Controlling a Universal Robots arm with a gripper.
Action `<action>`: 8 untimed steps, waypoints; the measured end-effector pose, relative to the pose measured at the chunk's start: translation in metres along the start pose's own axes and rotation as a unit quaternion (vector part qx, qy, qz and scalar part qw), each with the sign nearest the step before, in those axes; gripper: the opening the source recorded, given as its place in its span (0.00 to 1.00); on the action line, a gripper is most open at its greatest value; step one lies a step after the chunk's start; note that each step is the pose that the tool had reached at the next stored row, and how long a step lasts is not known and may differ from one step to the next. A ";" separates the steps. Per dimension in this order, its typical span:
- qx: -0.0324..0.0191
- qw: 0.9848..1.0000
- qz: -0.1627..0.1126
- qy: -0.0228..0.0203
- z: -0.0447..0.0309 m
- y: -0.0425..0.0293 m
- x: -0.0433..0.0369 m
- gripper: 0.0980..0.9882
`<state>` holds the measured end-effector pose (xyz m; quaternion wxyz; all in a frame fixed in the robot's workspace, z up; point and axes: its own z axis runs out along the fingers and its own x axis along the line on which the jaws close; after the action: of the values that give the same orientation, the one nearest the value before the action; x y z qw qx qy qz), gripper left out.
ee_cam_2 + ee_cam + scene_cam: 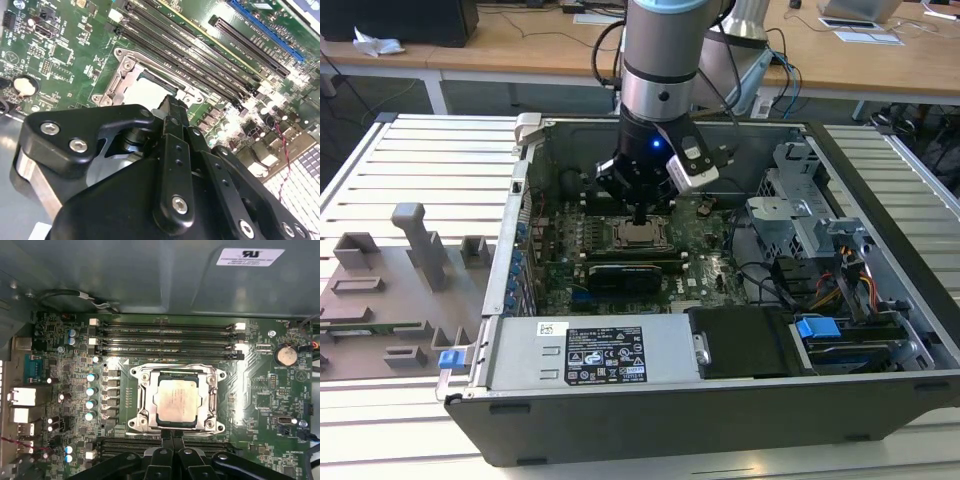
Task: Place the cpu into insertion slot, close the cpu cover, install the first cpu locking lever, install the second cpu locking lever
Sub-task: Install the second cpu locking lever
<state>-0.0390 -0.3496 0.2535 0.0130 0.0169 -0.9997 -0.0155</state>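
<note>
At the exterior view's left, a grey plastic tray of moulded fixture blocks (pixel 390 290) lies on the ribbed white table (pixel 420 160), just beside the open dark-grey steel computer case (pixel 720 410). A flat grey power supply box with a printed label (pixel 590 352) fills the case's lower left. At the centre of that frame the silver and black robot arm (pixel 658 80) reaches straight down into the case, and its black gripper (pixel 640 213) hangs just above the socket on the green circuit board (pixel 705 235). At the right stand a perforated silver drive cage (pixel 800 215) and a bundle of coloured cables with a blue clip (pixel 817 327).

The first wrist view looks squarely down and shows the finer parts. The cpu (pixel 175 399), a flat square chip with a dull silver-grey, slightly mottled metal top, sits in the socket at the frame's centre. The cpu cover (pixel 145 397), a thin shiny metal frame with a large central opening, lies down flat around it. Long black memory slots (pixel 165 337) run above, a round silver coin cell (pixel 285 356) is at upper right, and blue-topped capacitors (pixel 91 396) stand at the left.

The fingers (pixel 172 440) appear pressed together, clenched on nothing, at the socket's near edge.

In the second wrist view the matte black bolted gripper body (pixel 130 200) hides most of the socket; a pale strip of the chip (pixel 150 90) shows beyond it.
</note>
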 end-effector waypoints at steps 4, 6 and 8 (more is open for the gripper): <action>0.001 1.000 0.000 0.001 -0.0096 0.0005 -0.0019 0.01; 0.002 1.000 0.000 0.002 -0.0189 0.0008 -0.0025 0.01; 0.003 1.000 0.000 0.002 -0.0285 0.0011 -0.0027 0.01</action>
<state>-0.0356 -0.3493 0.2820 0.0154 0.0167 -0.9997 -0.0125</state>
